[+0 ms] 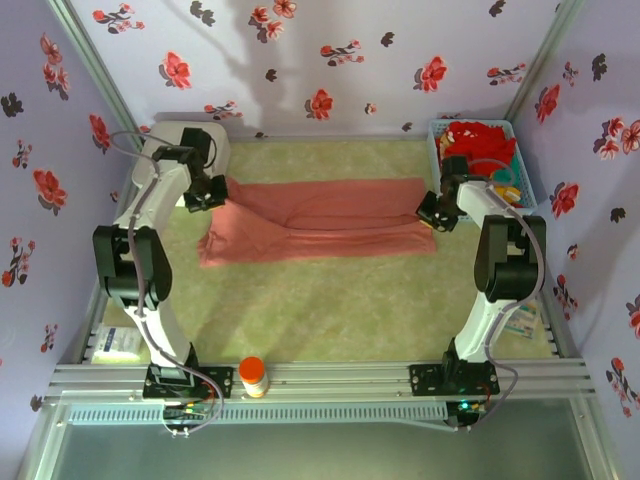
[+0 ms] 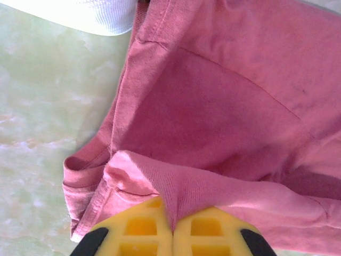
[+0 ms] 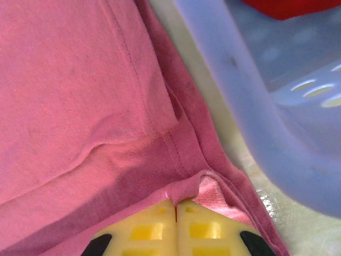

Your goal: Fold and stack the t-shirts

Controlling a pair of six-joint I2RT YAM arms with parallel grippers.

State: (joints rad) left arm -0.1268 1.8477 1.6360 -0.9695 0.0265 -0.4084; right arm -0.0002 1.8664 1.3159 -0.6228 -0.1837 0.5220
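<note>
Salmon-pink t-shirt (image 1: 320, 222) inside both grippers' (image 2: 173, 226) (image 3: 176, 208) jaws

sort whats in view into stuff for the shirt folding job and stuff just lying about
For the job: salmon-pink t-shirt, pinched at both ends by the left gripper and right gripper; red t-shirt in the light-blue basket.
Lying about: the basket itself, white box, orange-capped bottle.

Basket (image 3: 256, 106) beside right claw (image 3: 176, 205); box (image 2: 90, 13) near left claw (image 2: 173, 226); table (image 1: 330, 310) bare nearward of t-shirt (image 1: 320, 220).
</note>
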